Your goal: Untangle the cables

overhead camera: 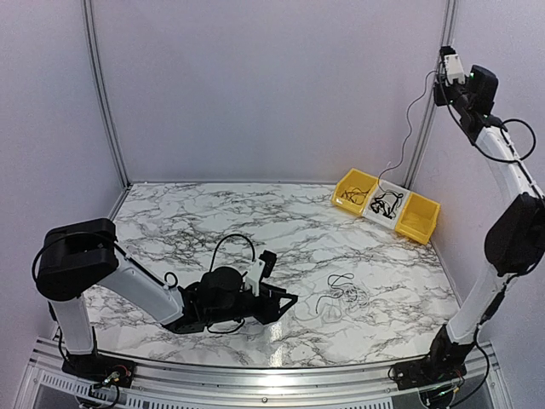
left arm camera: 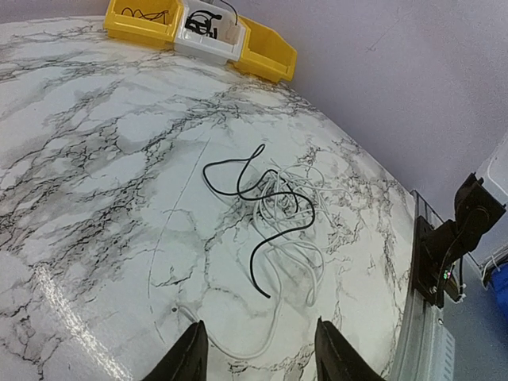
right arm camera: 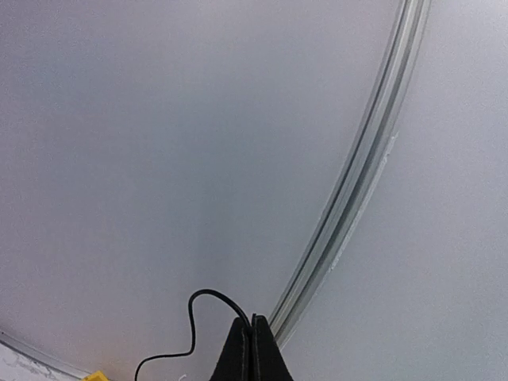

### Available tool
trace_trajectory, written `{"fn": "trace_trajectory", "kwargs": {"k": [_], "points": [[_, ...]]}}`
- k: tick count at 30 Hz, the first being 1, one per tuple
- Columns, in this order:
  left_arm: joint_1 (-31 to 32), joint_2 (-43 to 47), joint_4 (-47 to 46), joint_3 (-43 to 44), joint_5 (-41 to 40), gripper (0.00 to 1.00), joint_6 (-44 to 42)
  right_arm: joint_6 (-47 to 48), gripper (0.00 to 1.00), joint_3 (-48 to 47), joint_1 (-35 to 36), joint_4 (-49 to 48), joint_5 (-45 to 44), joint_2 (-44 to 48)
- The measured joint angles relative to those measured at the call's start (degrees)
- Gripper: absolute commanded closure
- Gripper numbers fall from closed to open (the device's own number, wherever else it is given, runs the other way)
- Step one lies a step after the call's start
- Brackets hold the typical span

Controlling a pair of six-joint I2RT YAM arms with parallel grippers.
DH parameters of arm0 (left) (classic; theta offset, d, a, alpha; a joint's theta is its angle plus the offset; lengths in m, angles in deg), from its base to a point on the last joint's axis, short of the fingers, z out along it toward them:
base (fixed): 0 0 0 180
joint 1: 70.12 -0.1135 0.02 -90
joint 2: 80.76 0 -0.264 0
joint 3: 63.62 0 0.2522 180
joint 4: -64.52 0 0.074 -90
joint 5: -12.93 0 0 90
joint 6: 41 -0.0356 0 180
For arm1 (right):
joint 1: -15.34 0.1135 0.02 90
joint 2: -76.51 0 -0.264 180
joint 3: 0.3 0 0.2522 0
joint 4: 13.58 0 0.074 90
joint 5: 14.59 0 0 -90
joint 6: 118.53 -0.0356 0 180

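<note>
Glossy marble-patterned table [overhead camera: 170, 221], glare near its front edge, pale metal rail [overhead camera: 255, 375] along that edge, shiny yellow plastic bins [left arm camera: 139, 30] and a white plastic bin [left arm camera: 208, 49] at the far right corner, smooth-sheathed black and white cables [left arm camera: 274, 202], matt pale walls [overhead camera: 272, 85].

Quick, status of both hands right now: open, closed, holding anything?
Left hand: open, empty, just short of the tangle.
Right hand: closed on a thin black cable, high in the air.

Left arm [overhead camera: 140, 285], right arm [overhead camera: 509, 170]: white links, black joint housings. Thick black arm cables [overhead camera: 232, 238] loop behind fingers. Left fingers [left arm camera: 189, 357], right fingers [right arm camera: 237, 354] black, tapered.
</note>
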State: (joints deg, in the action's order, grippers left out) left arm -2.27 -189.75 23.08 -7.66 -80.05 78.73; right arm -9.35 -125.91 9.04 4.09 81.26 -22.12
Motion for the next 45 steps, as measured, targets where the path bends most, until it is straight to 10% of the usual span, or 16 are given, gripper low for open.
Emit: {"fn": "trace_trajectory", "kwargs": {"k": [32,45], "points": [[0.5,-4.2,0.2,0.2,0.1,0.52,1.1,-8.8,1.00,32.1,-1.4,-0.3,12.3,-7.6],[0.5,-4.7,0.2,0.3,0.9,0.52,0.7,-8.0,1.00,49.9,-1.7,4.6,14.0,18.5]]}}
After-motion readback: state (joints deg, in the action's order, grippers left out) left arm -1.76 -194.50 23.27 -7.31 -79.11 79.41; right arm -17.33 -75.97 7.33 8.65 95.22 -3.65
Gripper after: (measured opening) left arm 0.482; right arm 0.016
